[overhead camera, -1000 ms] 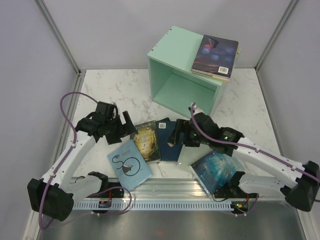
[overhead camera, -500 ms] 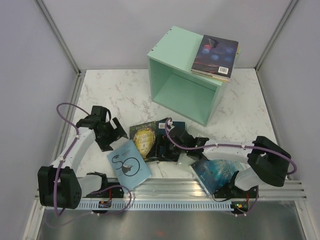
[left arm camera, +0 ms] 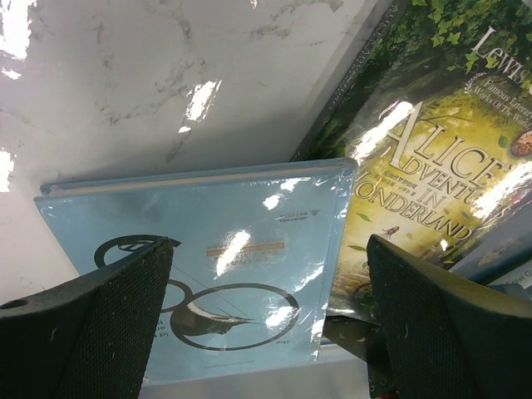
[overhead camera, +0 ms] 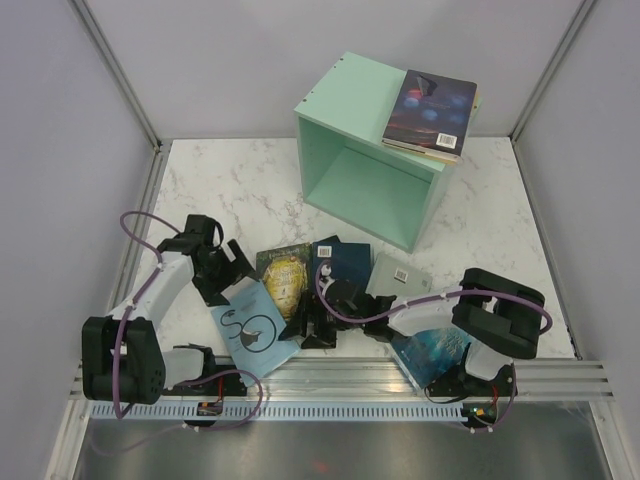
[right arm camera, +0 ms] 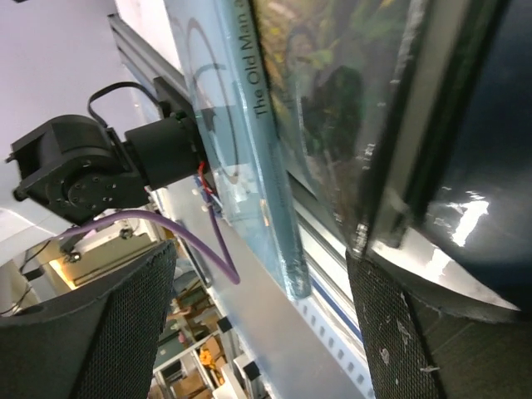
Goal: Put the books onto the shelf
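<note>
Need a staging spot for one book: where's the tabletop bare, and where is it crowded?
Bare: marble table between the left wall and the shelf; also the strip right of the shelf. Shelf interior is empty. Crowded: near centre, where overlapping books lie under the left fingers and right fingers.

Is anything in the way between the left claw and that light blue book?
Nothing visible. The left gripper hangs open directly over the light blue book, whose cover shows bare between the fingers. The Alice book lies beside it.

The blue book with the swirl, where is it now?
Top view: the swirl book lies front left on the table, beside the green-gold book, by the open left gripper.
</note>
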You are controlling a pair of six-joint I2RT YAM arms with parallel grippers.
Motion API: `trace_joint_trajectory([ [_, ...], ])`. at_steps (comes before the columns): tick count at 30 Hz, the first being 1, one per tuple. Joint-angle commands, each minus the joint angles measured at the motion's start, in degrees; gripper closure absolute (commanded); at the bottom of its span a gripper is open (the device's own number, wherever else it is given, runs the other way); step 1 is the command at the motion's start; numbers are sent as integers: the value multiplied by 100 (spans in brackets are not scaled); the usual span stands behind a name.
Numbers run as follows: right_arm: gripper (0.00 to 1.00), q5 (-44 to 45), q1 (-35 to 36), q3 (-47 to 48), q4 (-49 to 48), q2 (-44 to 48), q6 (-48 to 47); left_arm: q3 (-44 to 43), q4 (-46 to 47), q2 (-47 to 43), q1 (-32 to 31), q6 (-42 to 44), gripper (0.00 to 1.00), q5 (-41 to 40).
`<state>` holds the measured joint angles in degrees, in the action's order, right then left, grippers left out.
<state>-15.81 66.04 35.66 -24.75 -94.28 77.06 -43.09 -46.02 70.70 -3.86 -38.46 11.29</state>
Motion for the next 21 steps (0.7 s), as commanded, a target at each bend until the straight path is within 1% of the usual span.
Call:
trace_joint_trajectory([
  [1,14,96,137,-77,-776,-248,292,55,225,93,43,154,0,189],
  [2,15,105,181,-103,-898,-310,362,73,225,120,34,154,0,224],
  [3,17,122,207,-147,-1230,-450,493,81,251,120,34,154,0,242],
  [5,21,114,295,-173,-1557,-635,643,73,269,120,34,163,0,268],
  [6,28,105,313,-173,-1863,-827,748,81,260,129,34,172,0,260],
  [9,43,105,374,-173,-2322,-1083,881,81,286,111,43,198,0,312],
  [10,54,87,383,-173,-2393,-1110,933,73,287,102,34,216,0,330],
  [11,59,79,392,-165,-2455,-1145,951,73,295,102,43,216,0,347],
  [12,68,52,383,-138,-2508,-1189,952,81,304,85,43,225,0,348],
  [13,73,35,392,-112,-2499,-1207,934,82,313,85,43,242,0,365],
  [14,82,0,401,-94,-2465,-1207,917,90,322,76,43,242,0,383],
  [15,97,-9,392,-42,-2368,-1137,873,90,322,50,43,260,0,400],
  [16,100,-1,401,-7,-2220,-1076,733,82,322,15,52,268,0,418],
  [19,100,52,375,204,-1237,-584,364,12,287,-125,69,356,0,427],
  [20,100,52,357,309,-477,-435,-3,-84,260,-178,78,383,0,401],
  [21,100,122,331,571,-51,-129,-198,-155,138,-231,104,461,0,348],
])
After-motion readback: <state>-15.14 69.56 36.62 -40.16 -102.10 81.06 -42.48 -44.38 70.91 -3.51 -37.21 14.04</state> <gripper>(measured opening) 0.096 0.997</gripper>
